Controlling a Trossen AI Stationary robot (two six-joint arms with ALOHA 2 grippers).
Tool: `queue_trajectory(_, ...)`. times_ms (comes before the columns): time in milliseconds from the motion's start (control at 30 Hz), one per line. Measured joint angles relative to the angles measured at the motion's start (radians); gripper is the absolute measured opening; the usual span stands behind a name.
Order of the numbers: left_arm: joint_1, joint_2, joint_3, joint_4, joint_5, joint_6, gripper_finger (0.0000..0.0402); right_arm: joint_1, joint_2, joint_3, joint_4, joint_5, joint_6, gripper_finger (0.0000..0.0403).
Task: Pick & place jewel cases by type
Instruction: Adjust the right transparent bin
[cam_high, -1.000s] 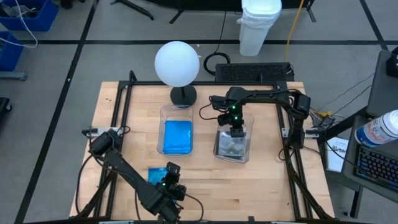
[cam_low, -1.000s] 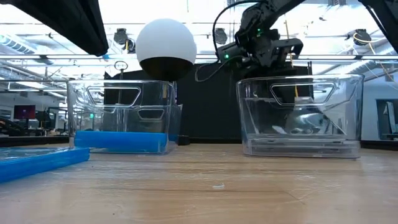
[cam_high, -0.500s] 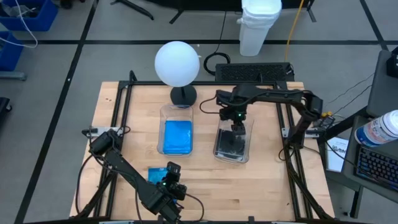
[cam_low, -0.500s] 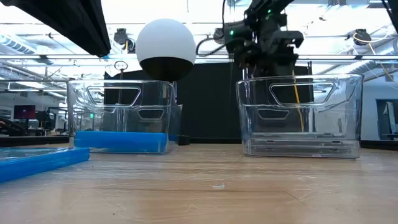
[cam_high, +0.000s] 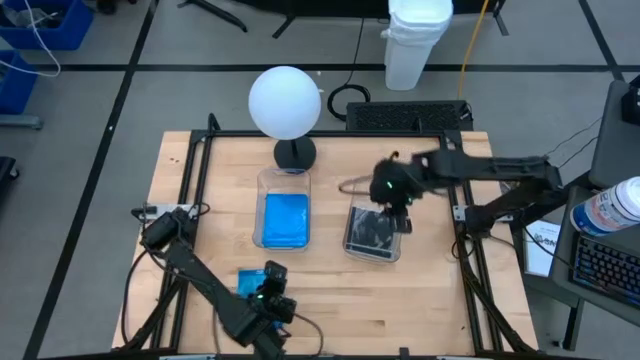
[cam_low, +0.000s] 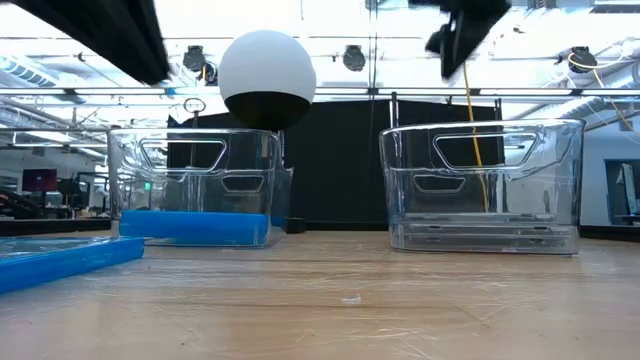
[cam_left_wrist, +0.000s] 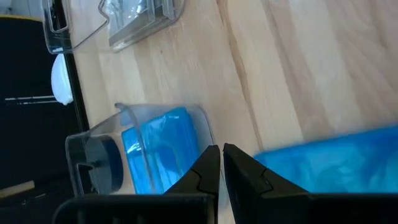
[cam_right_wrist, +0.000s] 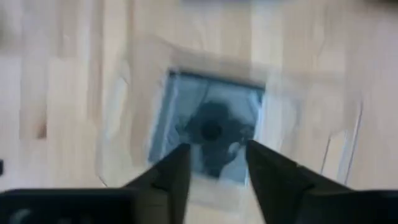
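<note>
One bright blue jewel case lies flat on the table near its near-left edge, and also shows in the low view. My left gripper is shut and hovers beside that case. More blue cases lie flat in the left clear tub. Clear cases with discs lie stacked in the right clear tub. My right gripper is open, high above the right tub, holding nothing.
A lamp with a white globe stands on a black base behind the left tub. Black frame rails run along the table's sides. Bare wood lies toward the near-right corner.
My right gripper has risen from the right tub's rim to well above it and turned while staying over the tub. A clear case that stood tilted inside that tub a second ago now lies flat on the stack.
</note>
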Motion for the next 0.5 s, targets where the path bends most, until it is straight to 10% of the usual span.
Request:
queue_trajectory(233, -0.107, -0.115, 0.000, -0.096, 0.005, -0.198, 0.0030, 0.321, -0.015, -0.008, 0.235, 0.062, -0.029, 0.0012)
queue_trajectory(500, -0.275, -0.185, 0.000, -0.122, 0.024, -0.445, 0.0031, 0.462, 0.139, -0.113, 0.639, 0.067, -0.111, 0.0021)
